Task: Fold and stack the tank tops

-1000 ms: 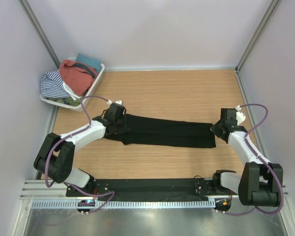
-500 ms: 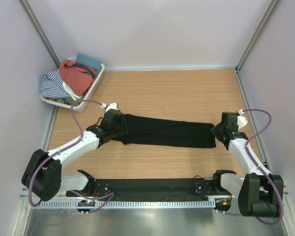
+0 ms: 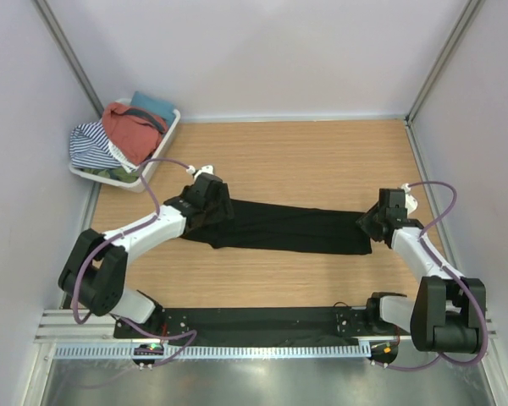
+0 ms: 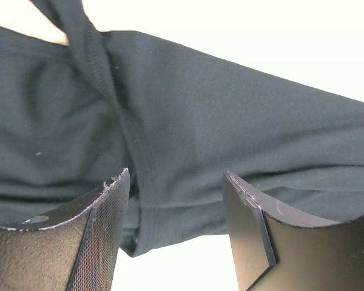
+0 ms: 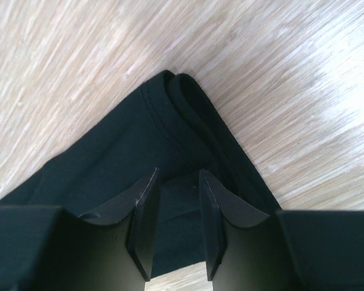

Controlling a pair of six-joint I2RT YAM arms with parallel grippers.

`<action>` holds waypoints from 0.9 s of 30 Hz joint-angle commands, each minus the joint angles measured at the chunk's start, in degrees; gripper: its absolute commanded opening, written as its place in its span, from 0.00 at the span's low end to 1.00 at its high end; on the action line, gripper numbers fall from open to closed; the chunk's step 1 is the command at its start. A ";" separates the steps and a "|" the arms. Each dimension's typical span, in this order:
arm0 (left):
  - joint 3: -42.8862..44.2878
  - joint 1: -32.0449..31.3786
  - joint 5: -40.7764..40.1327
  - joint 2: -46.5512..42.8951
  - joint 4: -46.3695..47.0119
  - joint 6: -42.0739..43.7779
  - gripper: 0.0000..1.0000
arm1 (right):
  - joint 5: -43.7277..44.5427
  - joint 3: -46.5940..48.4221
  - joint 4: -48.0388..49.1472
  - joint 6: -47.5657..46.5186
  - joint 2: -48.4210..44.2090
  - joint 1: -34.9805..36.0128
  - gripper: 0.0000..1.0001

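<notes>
Top external: wooden table [image 3: 305, 161], pale walls [image 3: 262, 51] (left tool [image 4: 176, 182], right tool [image 5: 177, 182] released)

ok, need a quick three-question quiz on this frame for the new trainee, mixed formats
1. True or false: the black tank top is bunched up in the white basket.
2. Where is the rust-red top? A) in the basket B) under the black tank top C) held in the right jaws
3. Fill in: the left jaws stand ___ over one end of the black tank top.

Key: 1 false, it lies as a long strip on the table; 2 A; 3 open.
</notes>
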 commanded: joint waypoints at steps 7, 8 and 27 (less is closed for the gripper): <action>2.97 -0.12 2.16 3.61 -0.44 1.23 0.63 | -2.77 -0.74 -1.93 0.93 -4.01 -0.16 0.41; 3.15 -0.12 2.15 3.96 -0.44 1.58 0.63 | -3.03 -0.92 -2.45 0.67 -4.36 -0.16 0.41; 4.56 -0.12 2.24 4.40 -2.99 3.42 0.63 | -1.37 1.63 -8.52 5.32 -1.38 -0.16 0.51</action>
